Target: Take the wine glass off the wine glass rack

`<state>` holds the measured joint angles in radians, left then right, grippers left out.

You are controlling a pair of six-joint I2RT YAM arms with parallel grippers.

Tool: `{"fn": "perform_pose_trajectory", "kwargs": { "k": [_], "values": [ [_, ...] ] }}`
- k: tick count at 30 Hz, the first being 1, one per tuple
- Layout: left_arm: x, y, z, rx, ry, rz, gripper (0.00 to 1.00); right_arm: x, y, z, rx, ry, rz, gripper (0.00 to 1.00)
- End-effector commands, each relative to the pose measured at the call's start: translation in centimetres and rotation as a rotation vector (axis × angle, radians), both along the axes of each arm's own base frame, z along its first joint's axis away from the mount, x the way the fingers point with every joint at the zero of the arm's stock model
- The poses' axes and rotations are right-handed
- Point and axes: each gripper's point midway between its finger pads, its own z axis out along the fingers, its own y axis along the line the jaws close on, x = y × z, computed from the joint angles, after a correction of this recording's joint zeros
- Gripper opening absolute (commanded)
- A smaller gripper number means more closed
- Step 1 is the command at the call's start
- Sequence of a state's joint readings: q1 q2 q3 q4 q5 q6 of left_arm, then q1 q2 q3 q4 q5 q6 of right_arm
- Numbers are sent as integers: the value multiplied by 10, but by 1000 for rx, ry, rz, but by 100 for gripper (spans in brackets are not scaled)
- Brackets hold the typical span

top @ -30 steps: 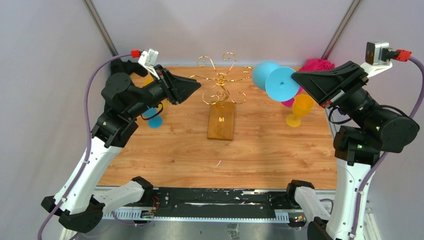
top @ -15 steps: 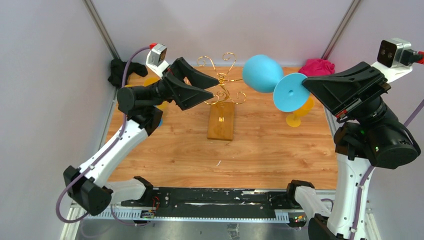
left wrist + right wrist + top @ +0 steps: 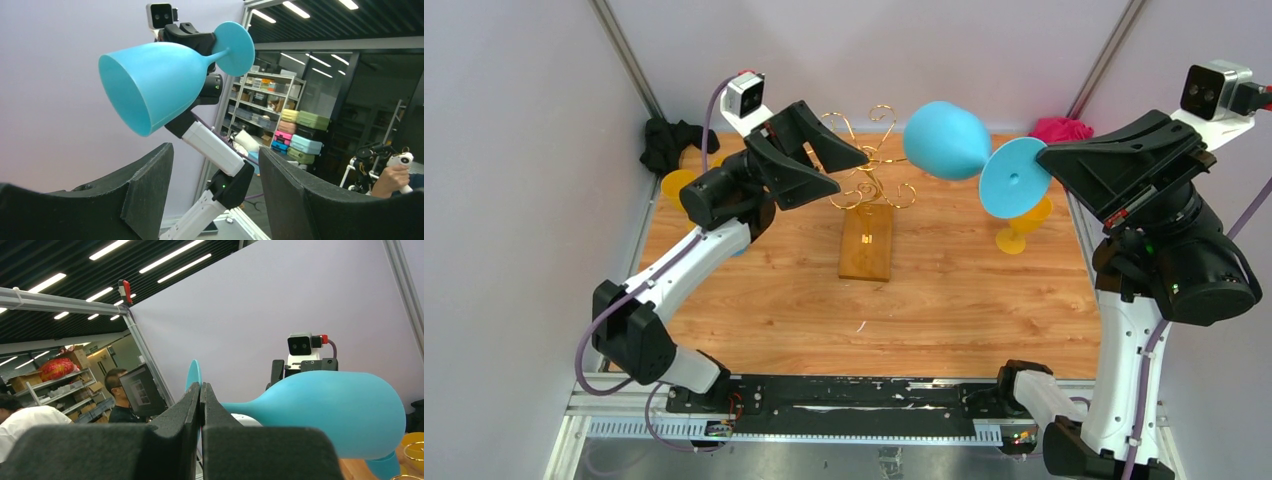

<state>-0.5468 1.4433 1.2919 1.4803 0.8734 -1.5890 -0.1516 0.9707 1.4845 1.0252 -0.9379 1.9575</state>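
Note:
The wine glass rack (image 3: 865,172) is a gold wire stand on an orange-brown wooden base (image 3: 867,245) at the table's middle back. A light blue wine glass (image 3: 944,140) hangs in the air to the right of the rack, lying on its side with its mouth toward the left arm. My right gripper (image 3: 1041,154) is shut on the rim of its round foot (image 3: 1013,178); in the right wrist view the gripper (image 3: 201,390) pinches that foot (image 3: 193,374). My left gripper (image 3: 852,170) is open and empty, raised just left of the rack, facing the glass (image 3: 155,85).
A yellow glass (image 3: 1024,225) stands at the right edge, with a pink thing (image 3: 1060,129) behind it. Another yellow glass (image 3: 676,185) and a black cloth (image 3: 670,141) sit at the back left. Grey walls close in both sides.
My left arm rose from the left side toward the rack and its jaws opened wide. My right arm lifted the blue glass higher and slightly right.

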Motion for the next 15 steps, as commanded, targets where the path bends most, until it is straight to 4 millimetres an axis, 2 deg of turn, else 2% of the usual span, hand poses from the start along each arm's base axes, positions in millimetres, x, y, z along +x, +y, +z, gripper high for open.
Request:
{"fn": "perform_pose_trajectory", "kwargs": {
  "k": [1, 8, 12, 15],
  "values": [
    [0, -2, 4, -17, -24, -33, 68, -22, 2, 9, 11, -77, 20, 0],
    [19, -13, 6, -23, 8, -43, 67, -24, 3, 23, 5, -95, 40, 0],
    [26, -16, 11, -30, 12, -41, 67, -16, 3, 30, 10, -82, 63, 0],
    [28, -16, 15, -40, 14, -43, 67, -4, 3, 28, 10, -59, 76, 0]
  ]
}}
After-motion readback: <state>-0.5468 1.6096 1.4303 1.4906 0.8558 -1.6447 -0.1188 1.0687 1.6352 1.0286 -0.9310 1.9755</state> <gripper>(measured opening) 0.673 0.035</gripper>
